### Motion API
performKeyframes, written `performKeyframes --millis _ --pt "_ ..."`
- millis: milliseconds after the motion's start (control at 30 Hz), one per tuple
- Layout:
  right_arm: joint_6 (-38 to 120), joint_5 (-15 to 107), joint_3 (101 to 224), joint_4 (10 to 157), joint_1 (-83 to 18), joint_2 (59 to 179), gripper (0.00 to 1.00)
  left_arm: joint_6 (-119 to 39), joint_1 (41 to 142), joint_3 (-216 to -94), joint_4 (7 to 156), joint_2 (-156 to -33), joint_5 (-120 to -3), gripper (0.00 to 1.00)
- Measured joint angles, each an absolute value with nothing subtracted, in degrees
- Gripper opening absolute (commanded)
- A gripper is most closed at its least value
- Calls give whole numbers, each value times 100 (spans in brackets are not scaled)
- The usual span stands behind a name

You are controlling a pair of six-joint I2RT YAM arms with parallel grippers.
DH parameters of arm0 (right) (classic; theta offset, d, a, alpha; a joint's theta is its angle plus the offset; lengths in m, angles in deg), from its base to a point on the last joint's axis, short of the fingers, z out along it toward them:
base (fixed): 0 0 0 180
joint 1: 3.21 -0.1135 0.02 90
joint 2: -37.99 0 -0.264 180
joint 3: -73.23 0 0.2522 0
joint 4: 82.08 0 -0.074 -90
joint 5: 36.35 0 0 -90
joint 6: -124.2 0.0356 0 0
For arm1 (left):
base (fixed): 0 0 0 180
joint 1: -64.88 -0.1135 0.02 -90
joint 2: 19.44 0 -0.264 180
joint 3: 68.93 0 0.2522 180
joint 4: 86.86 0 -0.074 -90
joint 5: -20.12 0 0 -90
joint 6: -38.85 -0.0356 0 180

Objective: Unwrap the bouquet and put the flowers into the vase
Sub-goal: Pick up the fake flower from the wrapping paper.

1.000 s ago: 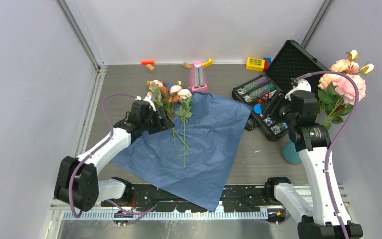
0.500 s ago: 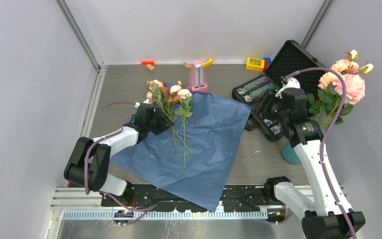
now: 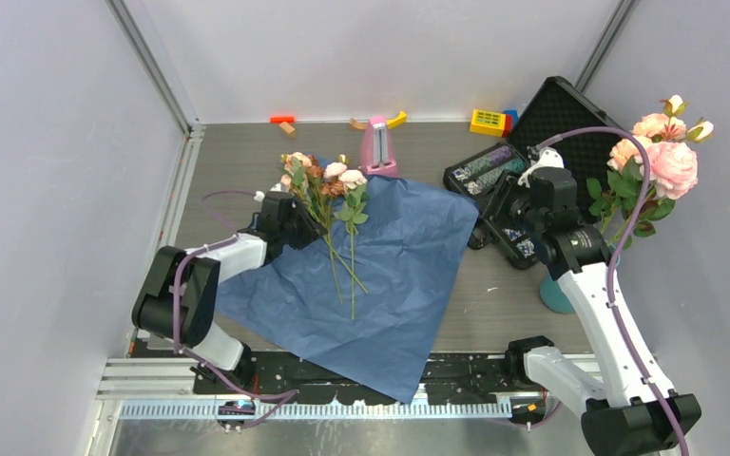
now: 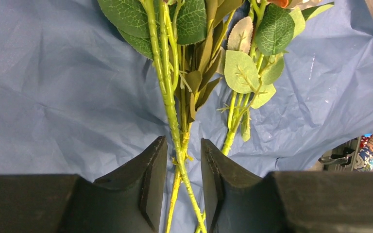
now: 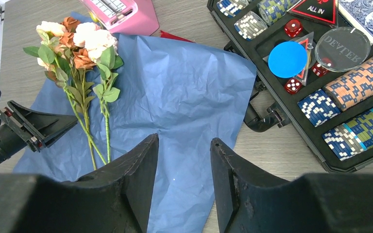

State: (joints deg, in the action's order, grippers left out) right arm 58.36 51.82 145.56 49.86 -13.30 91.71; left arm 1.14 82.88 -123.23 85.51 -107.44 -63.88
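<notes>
The bouquet lies unwrapped: its blue paper (image 3: 409, 275) (image 5: 189, 87) is spread flat on the table. Several pink and peach flowers (image 3: 328, 180) (image 5: 85, 41) rest on it, with their stems (image 4: 175, 121) running toward the near edge. My left gripper (image 3: 295, 218) (image 4: 182, 143) is low over the paper. Its jaws straddle two crossed stems with a narrow gap on each side. More pink flowers (image 3: 663, 157) stand in the teal vase (image 3: 558, 293) at the right. My right gripper (image 3: 506, 207) (image 5: 184, 141) hangs open and empty above the paper's right edge.
An open black case of poker chips, dice and cards (image 3: 494, 176) (image 5: 349, 92) lies right of the paper, under my right arm. A pink metronome-shaped object (image 3: 377, 147) stands just beyond the flower heads. Small toy blocks (image 3: 489, 122) lie along the back wall.
My left gripper has come down lower over the paper and its jaws have narrowed around the stems. My right gripper has swung left, away from the flowers in the vase.
</notes>
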Motion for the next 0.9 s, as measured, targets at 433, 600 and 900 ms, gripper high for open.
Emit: performKeyframes --millis 433,600,900 --pt "5862 5335 14554 4986 -1586 9247 47 95 8196 -12546 8606 -11221 -6386 25" --pt "5886 5453 14551 4986 -1717 9280 46 108 8122 -12580 8656 -11286 -6386 23" --pt "5952 5591 14549 4986 -1892 9418 46 129 8049 -12613 8793 -11457 -6368 22"
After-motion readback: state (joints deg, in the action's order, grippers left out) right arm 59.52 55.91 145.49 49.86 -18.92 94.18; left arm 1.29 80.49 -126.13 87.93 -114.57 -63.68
